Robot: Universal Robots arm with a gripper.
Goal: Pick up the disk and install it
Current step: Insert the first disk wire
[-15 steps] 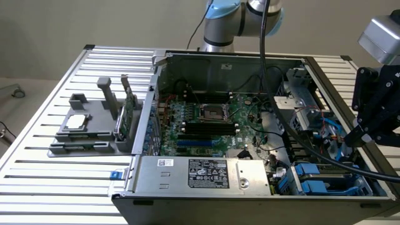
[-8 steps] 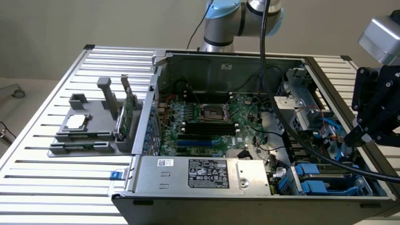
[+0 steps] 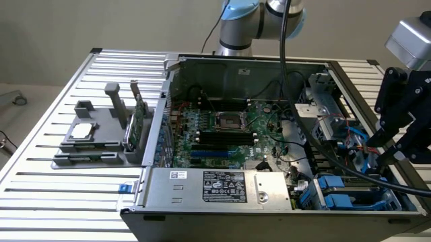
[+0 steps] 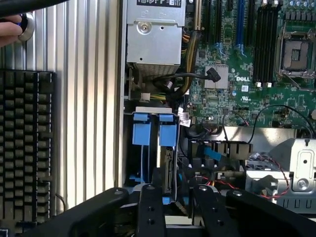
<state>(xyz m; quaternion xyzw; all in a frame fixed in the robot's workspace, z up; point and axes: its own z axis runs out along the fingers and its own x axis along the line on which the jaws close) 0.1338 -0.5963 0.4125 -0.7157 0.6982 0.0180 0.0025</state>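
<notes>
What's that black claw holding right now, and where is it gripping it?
Nothing, as far as shows. The gripper has its fingers apart, and the disk in its blue carrier sits slotted in the computer case, unclamped.

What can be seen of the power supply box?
The power supply is a rectangular box of silver-grey sheet metal, lying flat along the near edge of the open computer case in the exterior view. A dark printed label and a white sticker sit on top. Cables leave its end beside the blue drive carriers.

Grey-and-blue arm (image 3: 259, 20) at the rear, black gripper (image 3: 381, 151) on the exterior view's right, pointing down, fingers (image 4: 150, 212) standing apart.
</notes>
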